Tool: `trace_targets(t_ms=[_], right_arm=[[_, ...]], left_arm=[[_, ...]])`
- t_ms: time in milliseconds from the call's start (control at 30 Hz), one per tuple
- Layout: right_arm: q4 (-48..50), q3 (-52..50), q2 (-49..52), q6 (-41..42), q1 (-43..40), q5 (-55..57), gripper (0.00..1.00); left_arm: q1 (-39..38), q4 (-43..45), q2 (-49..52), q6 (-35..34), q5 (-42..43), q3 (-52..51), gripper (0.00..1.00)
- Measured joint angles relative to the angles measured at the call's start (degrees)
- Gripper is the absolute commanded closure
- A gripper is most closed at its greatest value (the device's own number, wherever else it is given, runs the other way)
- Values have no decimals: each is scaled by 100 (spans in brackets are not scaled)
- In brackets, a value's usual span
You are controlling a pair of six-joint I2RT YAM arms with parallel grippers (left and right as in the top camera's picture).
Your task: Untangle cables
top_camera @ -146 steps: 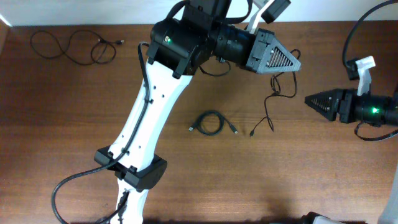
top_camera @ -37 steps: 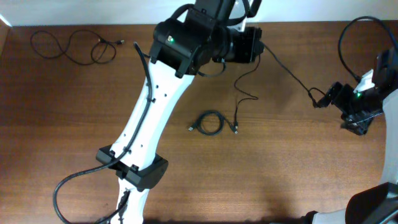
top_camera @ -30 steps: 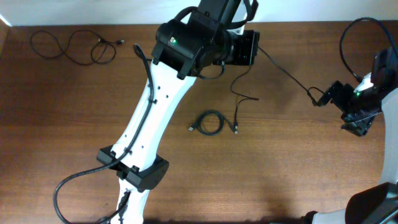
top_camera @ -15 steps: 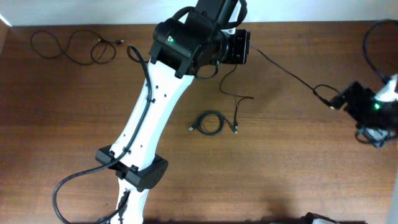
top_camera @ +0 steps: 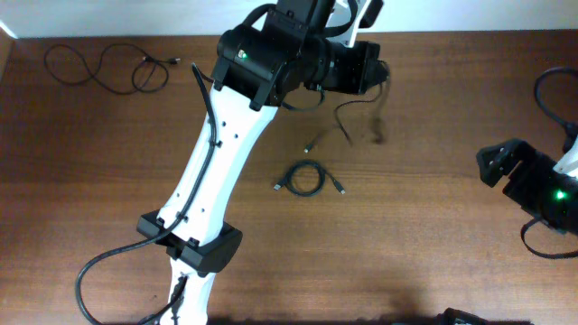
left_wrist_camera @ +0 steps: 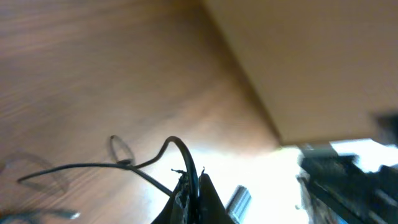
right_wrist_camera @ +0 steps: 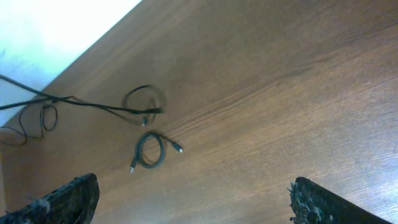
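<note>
1. Brown wooden tabletop carries three thin black cables, none touching another.
2. Left gripper, near the middle of the far edge, is clamped tight on the held cable. The wrist view shows the cord pinched between its fingertips. The rest of that cord dangles below, blurred, with one plug end hanging near the coil and not touching it.
3. Right gripper, at the right edge, has its jaws spread wide with nothing between them.
4. Coiled cable lies flat at the middle of the tabletop. Loose cable lies in wavy loops at the far left corner.
5. Judgement: the step in hand is bringing the held cable back to the right gripper. Separation looks largely done.
6. Next move calls for bringing the held cable to the open right gripper. The left jaws should part only once the dangling end is clear of the coil.
</note>
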Motion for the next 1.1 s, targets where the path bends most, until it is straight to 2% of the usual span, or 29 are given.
trace_targets(t_ms=[133, 467, 600, 767, 1100], right_arm=[[-24, 0, 343, -138, 0, -70, 2], [-702, 4, 1663, -1502, 0, -1012, 2], [-793, 4, 2026, -1965, 0, -1349, 2], [-785, 4, 2122, -2201, 0, -1550, 2], [-210, -52, 2122, -2216, 0, -1609, 2]], left_arm=[[-2, 103, 0, 321, 1071, 0, 100], [0, 813, -2, 686, 3276, 2, 100], [0, 940, -2, 688, 3753, 2, 100], [0, 960, -2, 691, 3954, 2, 100], [0, 1202, -2, 691, 5021, 2, 100]])
